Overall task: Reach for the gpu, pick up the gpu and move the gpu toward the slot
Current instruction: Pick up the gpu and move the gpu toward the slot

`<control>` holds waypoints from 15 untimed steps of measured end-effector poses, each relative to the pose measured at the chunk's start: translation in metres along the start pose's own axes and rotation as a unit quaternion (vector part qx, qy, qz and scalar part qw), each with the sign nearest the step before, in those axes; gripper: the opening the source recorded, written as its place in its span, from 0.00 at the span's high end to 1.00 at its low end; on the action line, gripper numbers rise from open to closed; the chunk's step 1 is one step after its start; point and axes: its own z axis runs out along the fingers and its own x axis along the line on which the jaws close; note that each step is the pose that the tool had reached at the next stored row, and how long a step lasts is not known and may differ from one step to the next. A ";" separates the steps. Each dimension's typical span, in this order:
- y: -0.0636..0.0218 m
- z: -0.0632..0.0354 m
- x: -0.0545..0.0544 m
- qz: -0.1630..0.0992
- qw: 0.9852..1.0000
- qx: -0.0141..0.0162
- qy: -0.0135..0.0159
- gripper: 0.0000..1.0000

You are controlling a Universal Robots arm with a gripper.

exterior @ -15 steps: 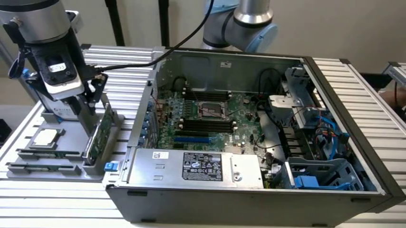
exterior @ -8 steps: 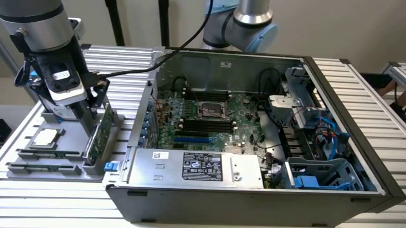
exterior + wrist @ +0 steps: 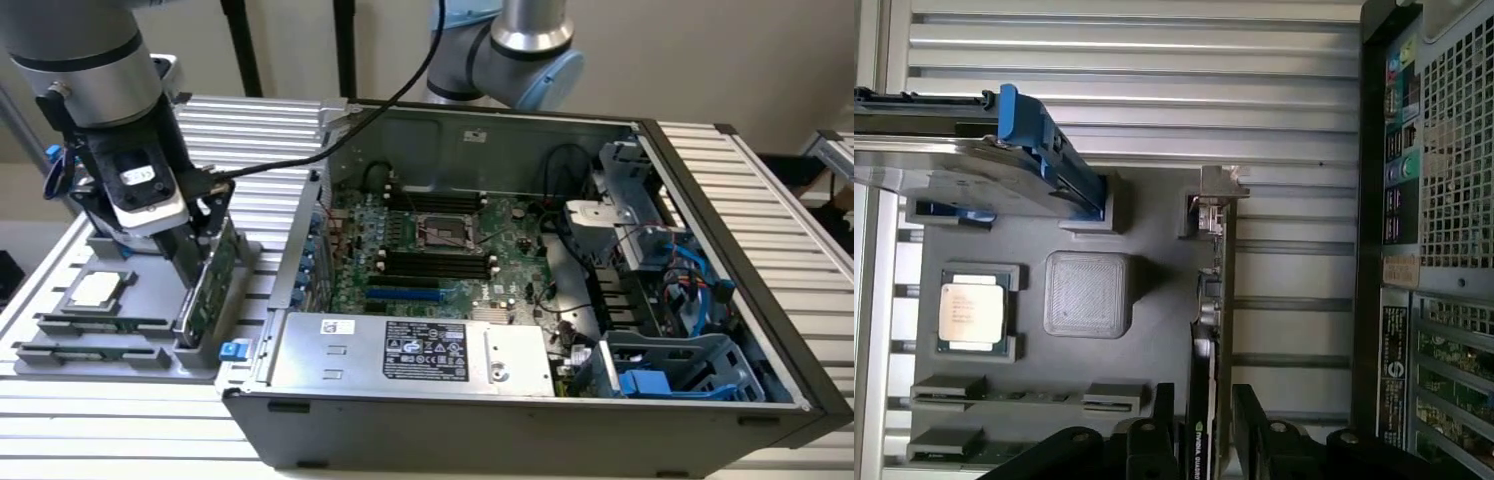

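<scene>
Jaws apart, straddling gpu point(image 3: 1210, 300), one each side, narrow gaps showing; no clamp seen yet. Gripper point(image 3: 1204, 425) low over tray point(image 3: 1154, 340) on desk point(image 3: 107, 430), at exterior view's left of case point(image 3: 534, 425). Gpu stands on edge in tray holder, bracket end away from gripper, not lifted. Step judged: end of reach, grasp not yet made. Next move calls for even squeeze on board faces, then straight lift clear of holder before carry toward blue slot point(image 3: 400, 297).
</scene>
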 end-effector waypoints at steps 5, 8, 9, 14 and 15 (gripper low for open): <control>-0.0004 0.0091 0.000 0.000 1.000 0.000 0.000 0.56; -0.0006 0.0145 0.000 0.000 1.000 0.000 0.000 0.56; -0.0006 0.0163 0.000 0.000 1.000 0.000 0.000 0.56; -0.0010 0.0255 -0.001 0.000 1.000 0.000 0.000 0.56; -0.0010 0.0273 -0.001 0.000 1.000 0.000 0.000 0.56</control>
